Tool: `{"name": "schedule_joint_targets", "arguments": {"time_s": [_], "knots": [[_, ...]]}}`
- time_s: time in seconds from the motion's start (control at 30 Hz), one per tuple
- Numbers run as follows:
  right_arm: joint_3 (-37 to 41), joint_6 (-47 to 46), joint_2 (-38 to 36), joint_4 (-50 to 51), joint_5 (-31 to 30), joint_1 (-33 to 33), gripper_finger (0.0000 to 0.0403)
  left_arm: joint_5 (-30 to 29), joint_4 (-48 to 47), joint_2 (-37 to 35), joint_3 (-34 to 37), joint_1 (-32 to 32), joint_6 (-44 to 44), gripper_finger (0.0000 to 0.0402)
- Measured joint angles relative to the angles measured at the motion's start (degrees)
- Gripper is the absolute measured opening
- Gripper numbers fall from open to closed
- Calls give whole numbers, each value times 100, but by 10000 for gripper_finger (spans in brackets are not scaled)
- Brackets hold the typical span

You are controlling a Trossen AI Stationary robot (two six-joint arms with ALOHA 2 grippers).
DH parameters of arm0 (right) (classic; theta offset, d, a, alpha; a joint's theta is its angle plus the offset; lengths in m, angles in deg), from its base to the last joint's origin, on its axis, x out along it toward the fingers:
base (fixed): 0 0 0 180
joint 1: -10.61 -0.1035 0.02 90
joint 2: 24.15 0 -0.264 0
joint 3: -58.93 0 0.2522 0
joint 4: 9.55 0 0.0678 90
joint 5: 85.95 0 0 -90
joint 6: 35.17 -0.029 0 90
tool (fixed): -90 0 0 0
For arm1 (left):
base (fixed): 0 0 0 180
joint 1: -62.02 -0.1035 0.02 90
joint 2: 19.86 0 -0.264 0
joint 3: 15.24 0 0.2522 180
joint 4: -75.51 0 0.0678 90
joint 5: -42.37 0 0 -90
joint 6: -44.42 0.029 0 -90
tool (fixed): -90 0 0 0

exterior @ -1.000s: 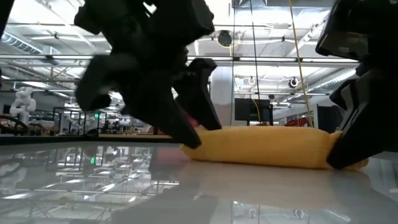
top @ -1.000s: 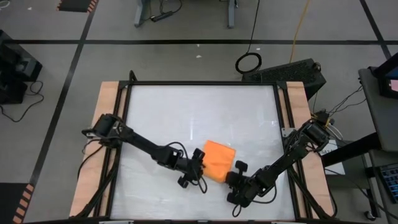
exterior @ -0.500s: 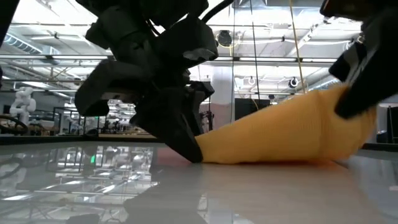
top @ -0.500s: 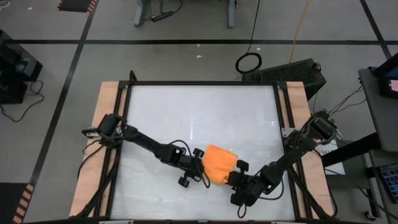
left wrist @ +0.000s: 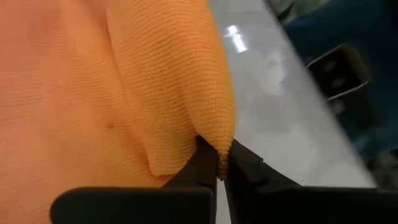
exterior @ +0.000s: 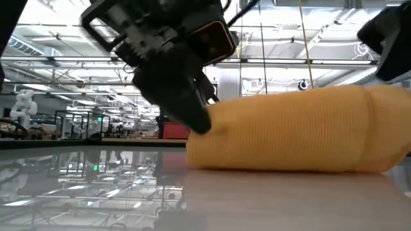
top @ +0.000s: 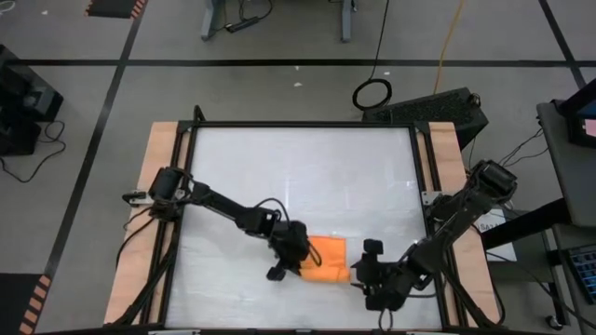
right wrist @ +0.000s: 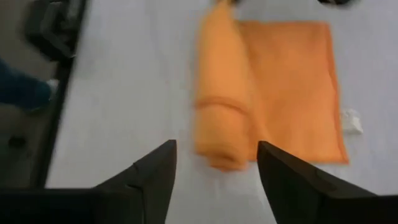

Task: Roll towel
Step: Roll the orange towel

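We are seeing the left gripper [left wrist: 219, 171] pinching the towel's [top: 325, 258] edge, jaws closed on the fabric. The right gripper [right wrist: 214, 180] is standing just beside the towel's rolled end, jaws wide and holding nothing.

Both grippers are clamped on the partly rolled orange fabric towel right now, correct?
Not both. The left gripper is shut on the orange fabric towel, but the right wrist view shows the right gripper open and apart from it.

- Robotics lab or industrial hall.
- Grey floor [top: 279, 88] marked with black tape lines.
- Loose cables [top: 372, 91], equipment stands around table [top: 177, 149].
- Low view: high ceiling trusses [exterior: 58, 61], strip lighting.
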Motion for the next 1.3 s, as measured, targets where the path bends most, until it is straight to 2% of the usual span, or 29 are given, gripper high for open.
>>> {"name": "schedule_joint_targets", "arguments": {"time_s": [0.13,0.4,0.63,0.8,0.93,1.07,1.17,1.23,1.3], "knots": [[-2,677,94,-450,-187,-127,218,595,63,0,0,-310,-641,12],[-3,1388,677,-960,-1074,-155,217,1434,82,287,0,-745,-1733,11],[-4,1462,1326,-1278,-1110,41,224,1817,151,557,-38,-787,-2084,11],[-4,1420,1664,-1447,-1072,161,212,2056,160,568,-31,-857,-2349,10],[-11,989,1853,-1432,-982,296,169,2193,157,573,-25,-891,-2414,21],[-24,649,1869,-1445,-670,436,92,2195,260,526,-14,-882,-2372,50],[-22,632,1799,-1404,-562,502,29,2116,262,423,5,-866,-2155,87],[-14,663,1718,-1376,-370,561,11,2022,196,321,25,-861,-2005,117],[-12,635,1648,-1329,-186,613,14,1922,197,164,31,-867,-1919,151]]}}
